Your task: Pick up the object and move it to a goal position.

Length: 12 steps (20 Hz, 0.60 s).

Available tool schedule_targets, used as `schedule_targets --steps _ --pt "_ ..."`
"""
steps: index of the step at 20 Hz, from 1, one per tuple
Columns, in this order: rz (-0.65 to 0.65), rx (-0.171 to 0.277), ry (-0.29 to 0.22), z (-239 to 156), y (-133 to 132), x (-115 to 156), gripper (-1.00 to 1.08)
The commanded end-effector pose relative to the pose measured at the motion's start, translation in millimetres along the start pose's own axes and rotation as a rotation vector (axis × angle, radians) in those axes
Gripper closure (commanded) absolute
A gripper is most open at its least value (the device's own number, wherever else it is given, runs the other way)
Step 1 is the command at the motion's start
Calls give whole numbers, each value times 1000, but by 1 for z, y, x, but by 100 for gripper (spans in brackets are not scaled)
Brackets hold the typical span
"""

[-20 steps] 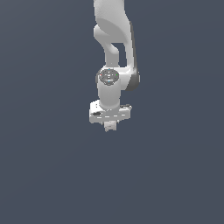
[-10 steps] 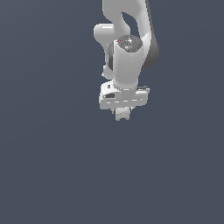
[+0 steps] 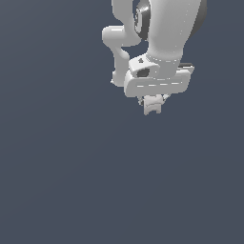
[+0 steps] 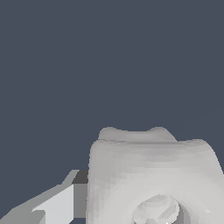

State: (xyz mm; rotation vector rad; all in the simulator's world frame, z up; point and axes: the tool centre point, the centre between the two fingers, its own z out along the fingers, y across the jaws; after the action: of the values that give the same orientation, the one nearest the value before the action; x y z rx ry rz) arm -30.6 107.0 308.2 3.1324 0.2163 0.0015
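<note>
Gripper of white Franka arm is hanging high over plain dark grey-blue ground, jaws drawn in narrow and pinching small off-white blocky lumpy-edged object between them. In exterior view object is peeking out just under wide white hand body, clear of ground, nothing beneath it. In wrist view same object is filling lower part of picture, rounded corners, round mark near its lower edge, one grey finger showing beside it and touching its side. Other finger is not visible there.

Handling judgement: piece is looking rigid and light, tiny against gripper, so weight is no issue; smooth rounded edges are making it prone to twisting or slipping out if grip is loosening. Best hold is across its flatter opposite sides, near middle, not on lumpy corners. No goal marker is showing in either view, so how far transfer is from done cannot be told
</note>
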Motion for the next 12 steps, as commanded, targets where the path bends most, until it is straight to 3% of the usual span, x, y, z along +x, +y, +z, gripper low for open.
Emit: schedule_targets --steps 1,12 --pt "0 0 -1 -26 -14 2 108" --pt "1 1 -1 -121 -67 13 108"
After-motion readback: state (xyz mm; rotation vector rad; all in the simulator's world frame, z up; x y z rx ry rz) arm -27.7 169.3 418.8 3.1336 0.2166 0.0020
